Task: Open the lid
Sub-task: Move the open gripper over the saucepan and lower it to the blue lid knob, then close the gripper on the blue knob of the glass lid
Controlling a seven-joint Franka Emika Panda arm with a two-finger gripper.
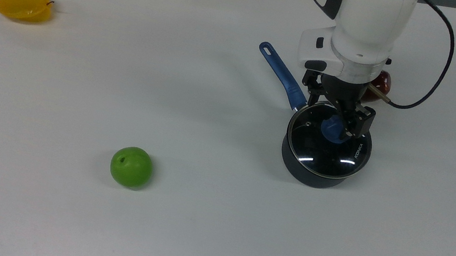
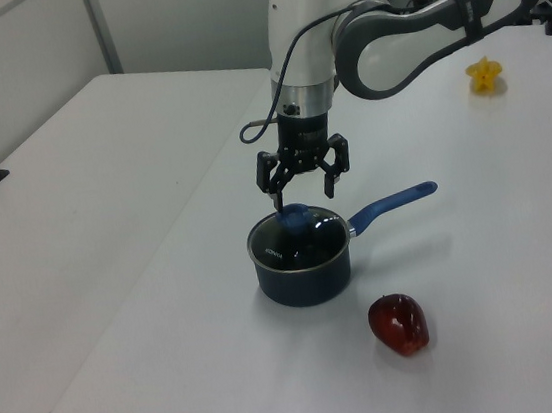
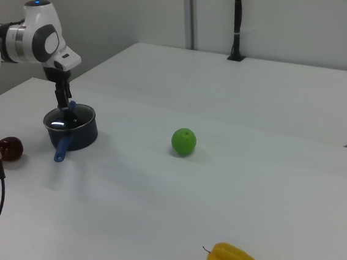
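The lid (image 1: pixel 321 152) is round clear glass with a metal rim and sits closed on a dark saucepan (image 1: pixel 311 175) with a blue handle (image 1: pixel 282 75). Its blue knob (image 1: pixel 332 129) is at the centre. My gripper (image 1: pixel 336 114) is open just above the knob, one finger on each side of it, touching nothing. In the left view the gripper (image 2: pixel 303 195) has its tips slightly higher than the knob (image 2: pixel 295 216), with the lid (image 2: pixel 291 250) below. In the right view the gripper (image 3: pixel 65 103) points down onto the lid (image 3: pixel 61 119).
A dark red fruit (image 1: pixel 383 81) lies just behind the pan, partly covered by my arm, and shows in the left view as a red fruit (image 2: pixel 398 322). A green apple (image 1: pixel 131 166) and a yellow starfruit (image 1: pixel 25 4) lie far toward the top view's left. A black cable (image 1: pixel 436 79) loops off the wrist.
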